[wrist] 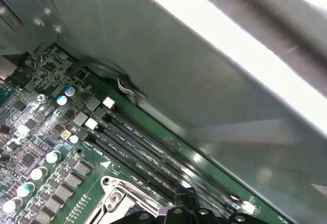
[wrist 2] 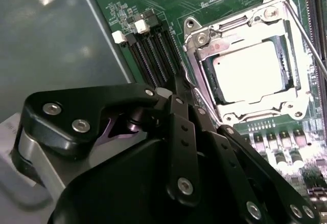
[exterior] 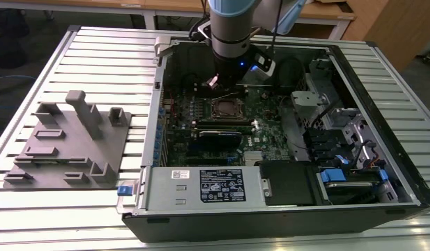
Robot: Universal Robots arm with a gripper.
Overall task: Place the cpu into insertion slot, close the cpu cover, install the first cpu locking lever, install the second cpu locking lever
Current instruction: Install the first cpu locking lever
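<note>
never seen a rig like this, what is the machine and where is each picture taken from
A robot arm reaches into an open computer case on a slatted table; a grey tray lies beside it. That picture comes from a camera off the arm. The other two come from cameras on its wrist. The second wrist view shows the black tool beside the slot, with the cpu in it, framed by the cover. The first wrist view shows memory slots. The tool holds nothing.
</note>
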